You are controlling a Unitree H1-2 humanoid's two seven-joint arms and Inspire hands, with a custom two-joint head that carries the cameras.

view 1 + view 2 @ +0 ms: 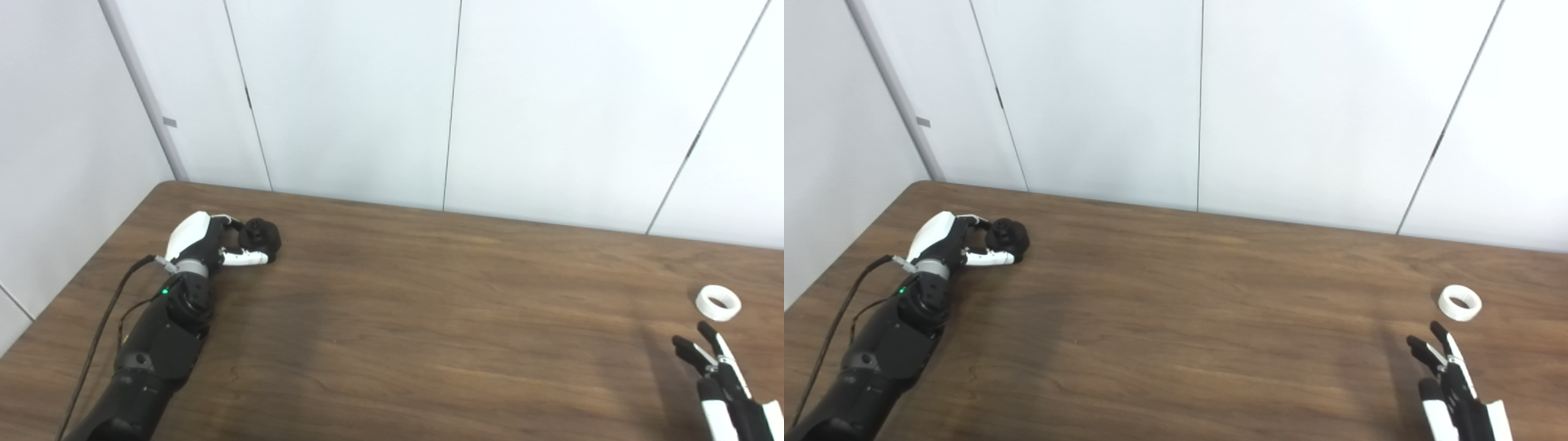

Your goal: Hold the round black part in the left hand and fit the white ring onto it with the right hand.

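Note:
The round black part (260, 237) rests on the brown table (429, 318) at the far left. My left hand (205, 242) is closed around it, fingers curled over its back and the thumb lying along its front. The white ring (718, 302) lies flat on the table at the far right. My right hand (719, 373) rises from the bottom right corner, open with its fingers spread, just short of the ring and not touching it. Both hands appear again in the right eye view, the left hand (952, 242) on the part and the right hand (1448, 380) below the ring (1459, 302).
White wall panels (453, 104) stand right behind the table's far edge and along its left side. A black cable (101, 331) trails from my left wrist over the table toward the near left edge.

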